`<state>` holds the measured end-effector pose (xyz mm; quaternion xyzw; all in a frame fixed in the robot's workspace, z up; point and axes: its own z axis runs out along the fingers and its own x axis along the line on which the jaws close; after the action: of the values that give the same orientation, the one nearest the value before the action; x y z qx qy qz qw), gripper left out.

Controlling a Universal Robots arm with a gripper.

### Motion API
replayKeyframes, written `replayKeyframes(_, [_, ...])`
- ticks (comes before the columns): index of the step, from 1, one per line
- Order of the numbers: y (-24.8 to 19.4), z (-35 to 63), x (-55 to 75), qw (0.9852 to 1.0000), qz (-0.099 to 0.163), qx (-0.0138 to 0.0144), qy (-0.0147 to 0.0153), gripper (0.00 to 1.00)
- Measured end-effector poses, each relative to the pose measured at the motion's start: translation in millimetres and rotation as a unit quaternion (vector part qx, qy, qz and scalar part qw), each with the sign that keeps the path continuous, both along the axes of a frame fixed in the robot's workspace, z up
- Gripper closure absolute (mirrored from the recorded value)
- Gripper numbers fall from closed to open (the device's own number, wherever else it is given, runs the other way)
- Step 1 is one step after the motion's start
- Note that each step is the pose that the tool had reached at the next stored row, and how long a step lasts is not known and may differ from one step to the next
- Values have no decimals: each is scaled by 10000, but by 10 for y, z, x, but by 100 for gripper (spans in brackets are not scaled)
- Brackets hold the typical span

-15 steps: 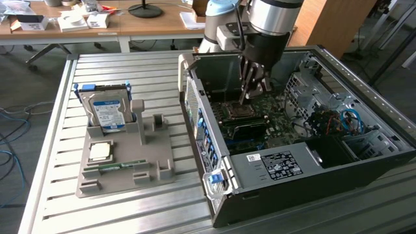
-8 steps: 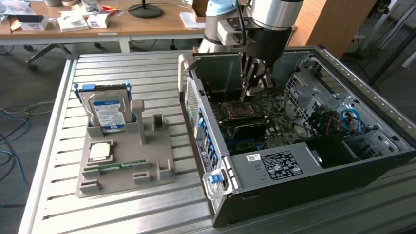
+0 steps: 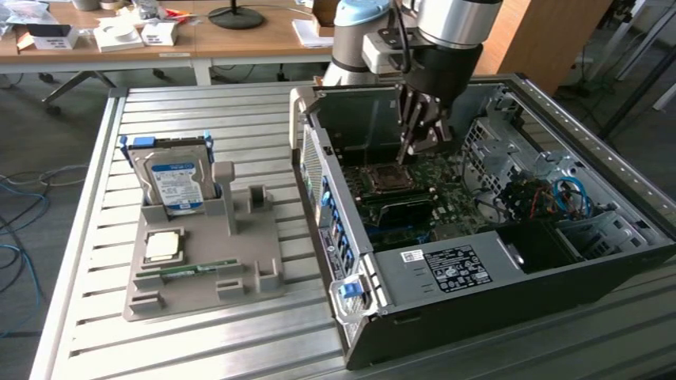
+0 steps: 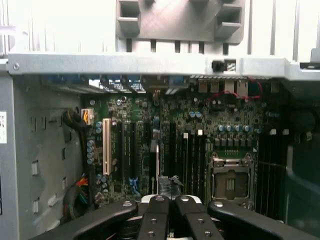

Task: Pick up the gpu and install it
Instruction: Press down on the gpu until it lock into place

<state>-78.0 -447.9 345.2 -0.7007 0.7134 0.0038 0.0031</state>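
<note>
Wrist view first: your gripper (image 4: 170, 200) has its fingers pressed together, with nothing visibly pinched between them. I judge they are shut so they can reach down between the boards without snagging.

Just ahead of the fingertips you see the gpu (image 4: 157, 167) edge-on. It shows as a thin pale line standing among the expansion slots of the motherboard (image 4: 120, 110), beside the memory slots and the bare CPU socket (image 4: 230, 182). It stands on edge because that is how a card meets its slot. Whether it is pushed fully home, you cannot tell.

In the exterior view your gripper (image 3: 419, 142) hangs inside the open computer case (image 3: 591, 119), above the CPU socket (image 3: 385, 178). The gpu (image 3: 400, 210) appears below and nearer the camera, its dark face turned outward, apart from the fingertips as far as this angle shows.

Further out, towards the exterior view's left, the grey parts tray (image 3: 201, 277) sits on the slatted table. The hard drive (image 3: 174, 178) is propped upright in it. A processor chip (image 3: 164, 245) lies flat in its recess and the memory strip (image 3: 190, 269) stands on its long edge in its holder. One upright cradle beside the drive stands vacant, which fits the card having been taken from there.
</note>
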Motion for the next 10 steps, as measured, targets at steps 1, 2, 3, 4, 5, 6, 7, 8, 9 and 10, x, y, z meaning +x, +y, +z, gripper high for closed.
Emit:
replayKeyframes(1, [0,0,25,10000,1,0,0,89])
replayKeyframes(2, [0,0,46,10000,1,0,0,89])
replayKeyframes(3, [0,0,65,10000,1,0,0,89])
replayKeyframes(4, [0,0,82,10000,1,0,0,89])
replayKeyframes(5, [-1,0,88,10000,1,0,0,89])
replayKeyframes(6, [-1,0,87,10000,1,0,0,89])
replayKeyframes(7, [-1,0,87,10000,1,0,0,89])
replayKeyframes(8, [0,0,88,10000,1,0,0,89])
replayKeyframes(9, [0,0,88,10000,0,0,0,89])
replayKeyframes(10, [0,0,88,10000,0,0,0,89])
